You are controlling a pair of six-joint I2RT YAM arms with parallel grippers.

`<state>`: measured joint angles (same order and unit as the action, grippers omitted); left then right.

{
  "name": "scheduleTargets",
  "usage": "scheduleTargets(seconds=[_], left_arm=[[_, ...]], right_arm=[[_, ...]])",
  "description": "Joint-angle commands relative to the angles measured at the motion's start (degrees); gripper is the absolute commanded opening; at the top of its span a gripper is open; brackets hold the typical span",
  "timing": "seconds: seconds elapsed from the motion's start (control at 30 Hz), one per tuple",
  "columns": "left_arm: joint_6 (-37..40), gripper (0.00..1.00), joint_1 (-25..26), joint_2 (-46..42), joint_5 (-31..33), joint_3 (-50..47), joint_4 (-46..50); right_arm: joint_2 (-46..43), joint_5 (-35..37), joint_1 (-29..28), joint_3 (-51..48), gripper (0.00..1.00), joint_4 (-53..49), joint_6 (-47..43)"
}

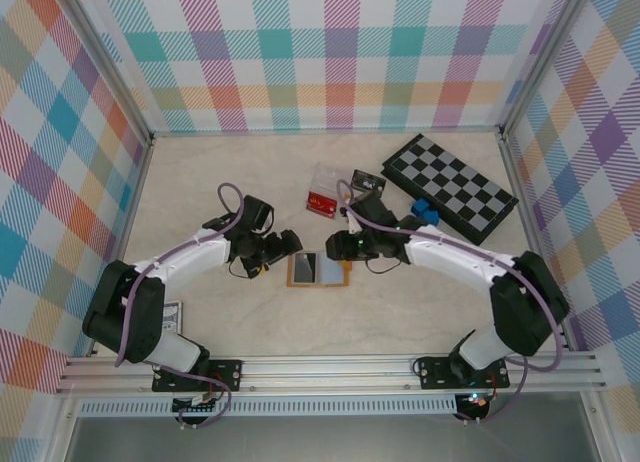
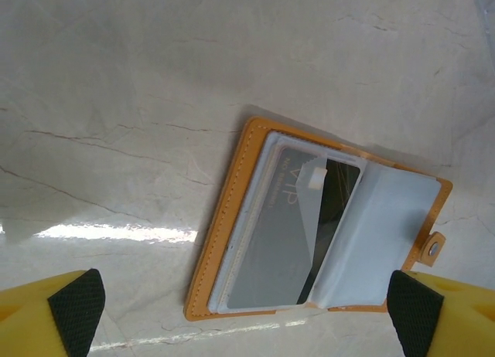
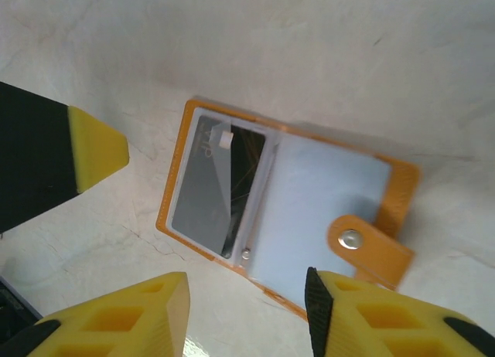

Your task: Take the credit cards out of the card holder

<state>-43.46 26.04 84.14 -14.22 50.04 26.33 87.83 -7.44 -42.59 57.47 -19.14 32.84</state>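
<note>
The card holder (image 1: 318, 270), a tan-orange wallet, lies open and flat on the table between both grippers. Its left pocket holds a dark grey credit card (image 2: 271, 249) under a translucent sleeve, and a darker card edge shows beside it (image 3: 246, 168). The right half is a pale grey-blue pocket with the clasp tab (image 3: 370, 249) at its edge. My left gripper (image 2: 244, 326) hovers just above the holder (image 2: 232, 218), open wide with nothing in it. My right gripper (image 3: 247, 318) hangs over the holder's (image 3: 286, 210) far edge, jaws apart and gripping nothing.
A clear plastic tray (image 1: 325, 192) with a red item stands behind the holder. The black-grey chequered board (image 1: 450, 187) lies at the back right, with small blue cubes (image 1: 425, 210) beside it. A small flat box (image 1: 172, 317) sits by the left arm's base.
</note>
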Motion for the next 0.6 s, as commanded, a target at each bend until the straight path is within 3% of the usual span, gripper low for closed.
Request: scheduleTargets(seconds=[0.0, 0.27, 0.57], left_arm=[[-1.28, 0.93, -0.82, -1.69, -0.04, -0.95, -2.33], [-1.76, 0.76, -0.81, -0.06, -4.12, -2.12, -5.56], [-1.63, 0.51, -0.56, 3.95, -8.58, -1.55, -8.0]], right_arm=[[3.8, 0.77, -2.27, 1.25, 0.43, 3.74, 8.87], [9.75, -0.63, -3.55, 3.84, 0.38, 4.66, 14.61], [15.76, -2.82, -3.47, 8.35, 0.3, 4.22, 15.3]])
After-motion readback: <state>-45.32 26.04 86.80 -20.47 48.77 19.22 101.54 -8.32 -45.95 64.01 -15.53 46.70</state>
